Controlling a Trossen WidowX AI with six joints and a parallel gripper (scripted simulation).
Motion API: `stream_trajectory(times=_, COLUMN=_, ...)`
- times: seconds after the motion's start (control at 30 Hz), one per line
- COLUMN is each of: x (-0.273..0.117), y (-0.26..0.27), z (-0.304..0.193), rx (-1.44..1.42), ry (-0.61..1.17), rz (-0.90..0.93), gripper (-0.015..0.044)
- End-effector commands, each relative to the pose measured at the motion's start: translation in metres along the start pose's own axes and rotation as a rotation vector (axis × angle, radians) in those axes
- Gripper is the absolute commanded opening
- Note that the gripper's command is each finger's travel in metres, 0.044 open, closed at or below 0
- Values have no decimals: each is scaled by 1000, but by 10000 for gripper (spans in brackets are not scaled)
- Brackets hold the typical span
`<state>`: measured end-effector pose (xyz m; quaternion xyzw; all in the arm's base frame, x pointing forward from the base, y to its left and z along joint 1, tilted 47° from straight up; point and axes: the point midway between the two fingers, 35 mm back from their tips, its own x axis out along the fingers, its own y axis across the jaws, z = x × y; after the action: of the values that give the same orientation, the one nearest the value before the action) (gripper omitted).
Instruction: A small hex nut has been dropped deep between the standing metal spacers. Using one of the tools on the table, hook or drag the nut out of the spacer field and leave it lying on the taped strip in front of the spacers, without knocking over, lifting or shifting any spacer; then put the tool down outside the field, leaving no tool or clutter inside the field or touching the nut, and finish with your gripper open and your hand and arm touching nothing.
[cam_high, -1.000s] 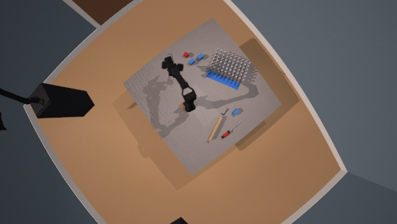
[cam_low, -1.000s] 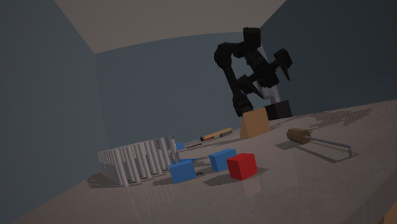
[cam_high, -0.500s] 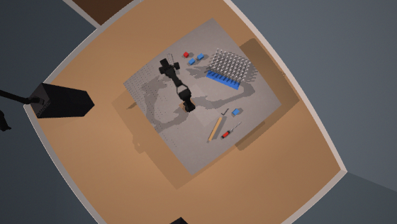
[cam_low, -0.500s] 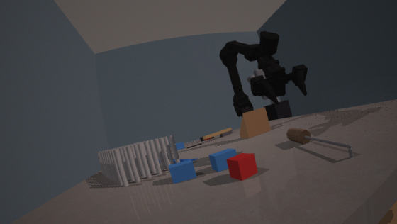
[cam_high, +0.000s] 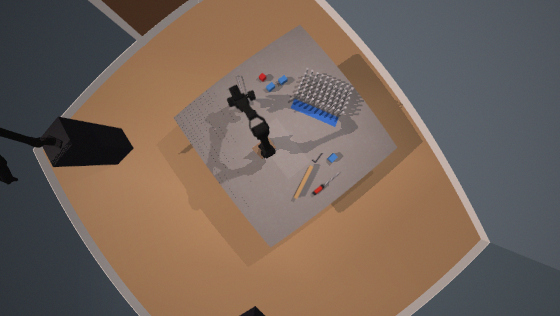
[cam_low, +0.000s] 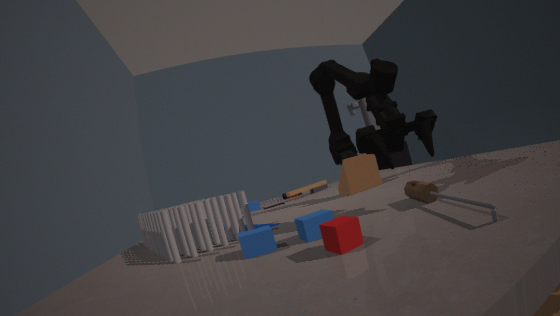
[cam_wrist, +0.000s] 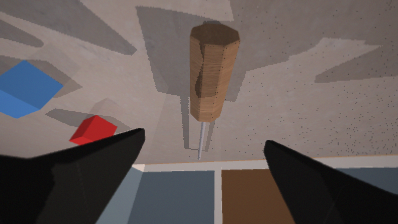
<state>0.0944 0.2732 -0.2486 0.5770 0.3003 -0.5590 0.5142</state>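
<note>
The standing metal spacers form a dense upright field, with the blue taped strip along its front. No nut can be made out. A hooked tool with a brown wooden handle lies on the table, its thin metal shaft ending in a short bent tip. My gripper is open and empty, raised above this tool, with the shaft showing between the fingers in the wrist view. A tan stick tool with a dark hooked end and a red-handled tool lie apart from the field.
A red block and two blue blocks lie between the wooden-handled tool and the spacers. Another blue block lies near the other tools. A tan wedge-shaped block stands by the arm's base.
</note>
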Motion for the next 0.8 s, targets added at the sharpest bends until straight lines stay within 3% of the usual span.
stream_trajectory(times=0.0, x=0, y=1, z=0, rx=-3, ry=2, rz=4, gripper=440)
stream_trajectory(times=0.07, x=2, y=-1, z=-3, rx=-3, ry=2, rz=3, gripper=440)
stream_trajectory(times=0.27, x=2, y=-1, z=-3, rx=-3, ry=2, rz=3, gripper=282)
stream_trajectory(times=0.77, x=8, y=-1, z=1, rx=-3, ry=2, rz=3, gripper=280)
